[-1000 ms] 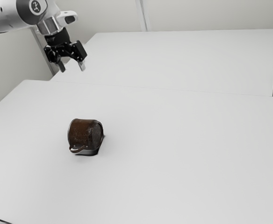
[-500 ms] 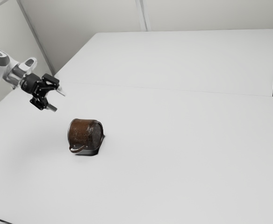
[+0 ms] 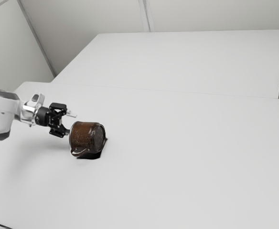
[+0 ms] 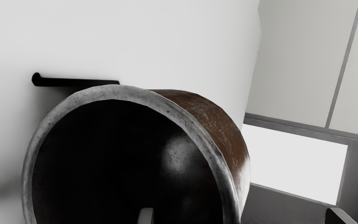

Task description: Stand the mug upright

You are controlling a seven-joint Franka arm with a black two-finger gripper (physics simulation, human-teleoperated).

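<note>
1. Pale walls (image 3: 201, 14) stand behind a plain white table (image 3: 187, 167).
2. The brown metal mug (image 3: 86, 137) lies on its side on the table, so it is not upright. Its mouth (image 4: 113, 158) faces the arm, and its handle (image 3: 79, 152) is low down, near the table.
3. The mug could roll or slide away if it gets bumped at the rim (image 4: 117, 91). A grip on just the edge might slip when the mug is tipped up. The handle might also get in the way.
4. The fingers (image 4: 146, 217) are wide apart and pinch nothing. One lines up with the mouth, the other is out past the mug's side. I can't tell if either one touches it.
</note>
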